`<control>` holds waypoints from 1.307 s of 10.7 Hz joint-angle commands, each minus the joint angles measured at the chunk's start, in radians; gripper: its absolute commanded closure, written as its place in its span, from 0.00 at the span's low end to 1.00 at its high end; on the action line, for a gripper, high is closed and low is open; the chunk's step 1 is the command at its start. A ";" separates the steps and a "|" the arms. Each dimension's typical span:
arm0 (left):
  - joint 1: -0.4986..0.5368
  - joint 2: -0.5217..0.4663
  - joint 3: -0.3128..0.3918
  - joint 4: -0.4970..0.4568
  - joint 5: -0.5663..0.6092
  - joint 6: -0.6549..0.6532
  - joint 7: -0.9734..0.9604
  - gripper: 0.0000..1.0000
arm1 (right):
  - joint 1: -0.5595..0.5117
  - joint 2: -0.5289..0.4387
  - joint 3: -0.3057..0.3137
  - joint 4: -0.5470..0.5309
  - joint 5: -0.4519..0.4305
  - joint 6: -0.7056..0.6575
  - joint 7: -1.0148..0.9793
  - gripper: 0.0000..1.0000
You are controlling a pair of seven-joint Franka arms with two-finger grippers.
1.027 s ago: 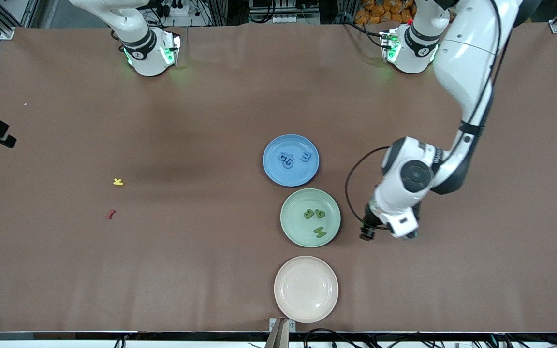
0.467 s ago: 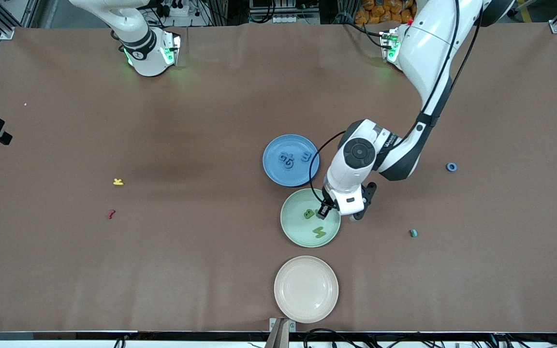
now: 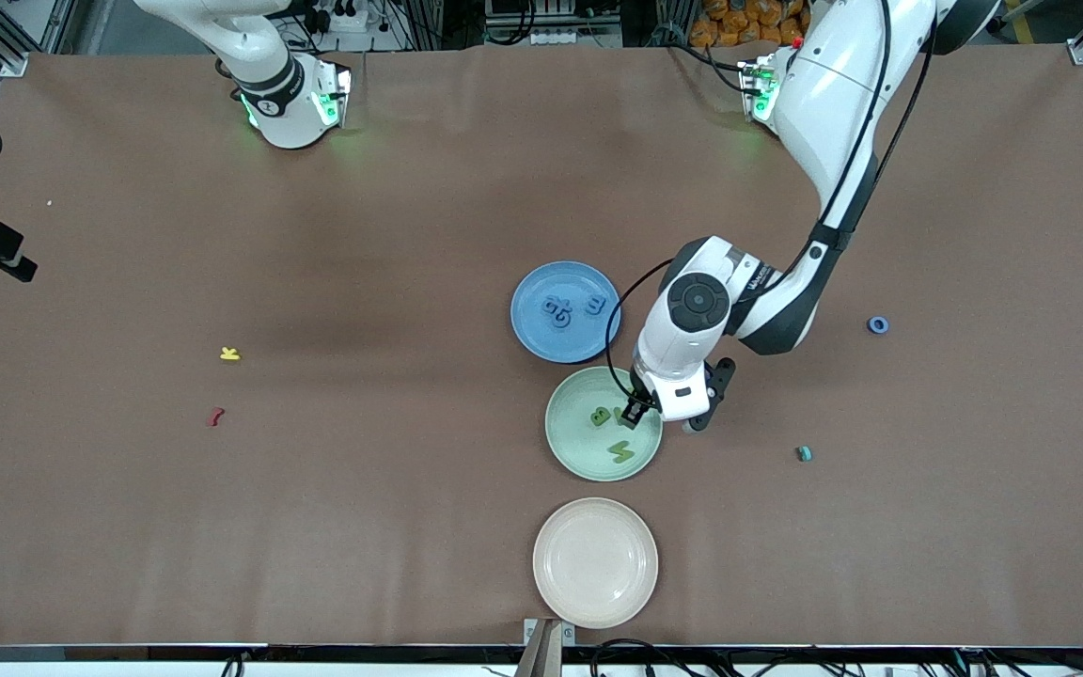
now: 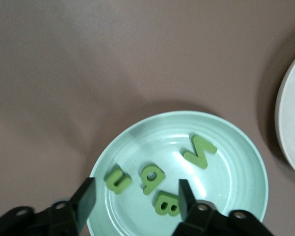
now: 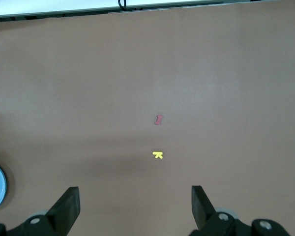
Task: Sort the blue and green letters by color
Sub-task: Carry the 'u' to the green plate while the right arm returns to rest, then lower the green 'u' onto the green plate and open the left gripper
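The left gripper (image 3: 633, 415) hangs over the green plate (image 3: 568, 442), its fingers (image 4: 86, 196) spread wide and holding nothing. In the left wrist view four green letters (image 4: 152, 178) lie flat in that plate: a U, an a-like shape, a B and an N. Three blue letters (image 3: 572, 308) rest in the blue plate (image 3: 534, 334), which sits just beside the green plate, farther from the front camera. A cream plate (image 3: 595, 602) lies nearest the camera. Toward the left arm's end of the bench (image 3: 391, 527) sit a blue ring (image 3: 877, 324) and a small teal piece (image 3: 804, 453). The right arm waits high; its gripper (image 5: 132, 201) has its fingers wide apart and empty, over a yellow letter (image 3: 230, 354) and a red squiggle (image 3: 215, 416)
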 commanded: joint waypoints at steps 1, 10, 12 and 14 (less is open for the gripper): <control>0.021 -0.012 0.005 -0.001 0.027 -0.003 0.007 0.00 | -0.003 -0.021 0.003 -0.012 0.001 0.006 -0.012 0.00; 0.054 -0.014 0.000 0.001 0.057 -0.002 0.021 0.00 | -0.005 -0.024 0.003 -0.012 0.001 0.002 -0.009 0.00; 0.058 -0.029 0.001 0.001 0.068 -0.002 0.024 0.00 | -0.006 -0.024 0.000 -0.012 0.001 0.004 -0.009 0.00; 0.103 -0.046 0.000 0.001 0.068 -0.002 0.065 0.00 | -0.006 -0.024 -0.002 -0.010 0.001 0.004 -0.010 0.00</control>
